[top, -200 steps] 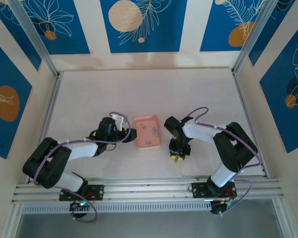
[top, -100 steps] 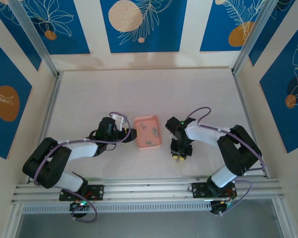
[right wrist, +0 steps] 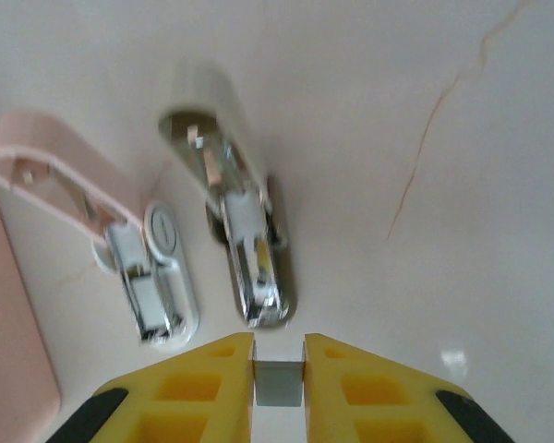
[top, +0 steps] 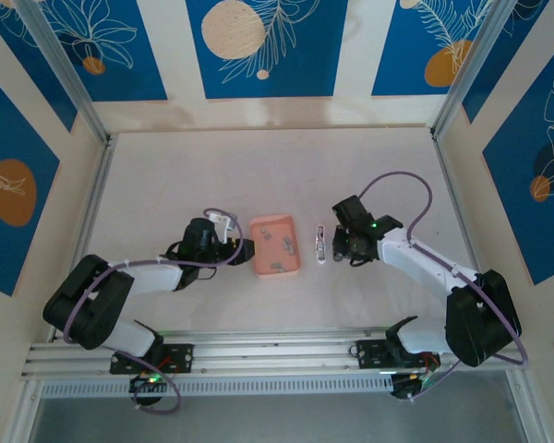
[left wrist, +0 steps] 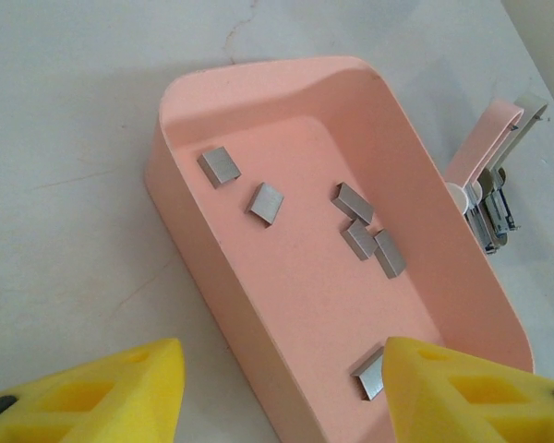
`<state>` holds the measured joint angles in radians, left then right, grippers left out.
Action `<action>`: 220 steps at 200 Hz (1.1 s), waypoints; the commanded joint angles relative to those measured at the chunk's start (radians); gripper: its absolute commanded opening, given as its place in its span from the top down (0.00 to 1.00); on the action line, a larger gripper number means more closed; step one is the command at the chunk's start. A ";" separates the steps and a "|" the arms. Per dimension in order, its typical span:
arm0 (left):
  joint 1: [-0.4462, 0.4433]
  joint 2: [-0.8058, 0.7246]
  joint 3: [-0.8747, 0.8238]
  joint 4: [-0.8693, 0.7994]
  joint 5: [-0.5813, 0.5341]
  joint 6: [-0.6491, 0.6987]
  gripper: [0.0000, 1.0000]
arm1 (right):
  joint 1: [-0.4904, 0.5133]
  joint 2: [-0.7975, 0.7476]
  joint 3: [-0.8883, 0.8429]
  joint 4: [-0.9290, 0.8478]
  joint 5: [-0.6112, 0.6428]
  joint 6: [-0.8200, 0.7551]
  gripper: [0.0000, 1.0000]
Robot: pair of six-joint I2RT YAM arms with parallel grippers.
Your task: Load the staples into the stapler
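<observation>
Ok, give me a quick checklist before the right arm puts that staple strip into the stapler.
1. Staple strip gripped: ok, pinched between the right gripper's yellow fingers.
2. Stapler opened: ok, pink top swung aside and metal channel exposed.
3. Strip lined up with the channel: cannot tell, it sits close to the near end but the view is blurred.
4. Stapler braced: not ok, it lies loose on the table with no gripper on it.
5. Left gripper clear: ok, open at the pink tray, apart from the stapler.
6. Spare staples: ok, several in the tray.
</observation>
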<state>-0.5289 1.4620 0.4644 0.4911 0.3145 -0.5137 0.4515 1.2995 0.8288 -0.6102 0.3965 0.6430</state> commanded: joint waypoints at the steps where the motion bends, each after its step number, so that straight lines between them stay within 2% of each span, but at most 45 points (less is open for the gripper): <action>1: -0.007 0.017 0.032 0.026 0.023 0.027 0.42 | -0.025 0.001 -0.002 0.081 0.000 -0.146 0.80; 92: -0.009 0.060 0.058 0.027 0.032 0.022 0.42 | -0.017 0.147 -0.012 0.159 -0.055 -0.183 0.80; 147: -0.009 0.074 0.064 0.026 0.035 0.021 0.41 | -0.008 0.182 -0.010 0.153 -0.073 -0.173 0.80; 220: -0.009 0.076 0.065 0.018 0.039 0.023 0.42 | 0.010 0.187 -0.001 0.112 -0.038 -0.125 0.80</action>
<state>-0.5289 1.5291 0.5060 0.4942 0.3313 -0.5140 0.4572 1.4796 0.8261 -0.4629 0.3485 0.4885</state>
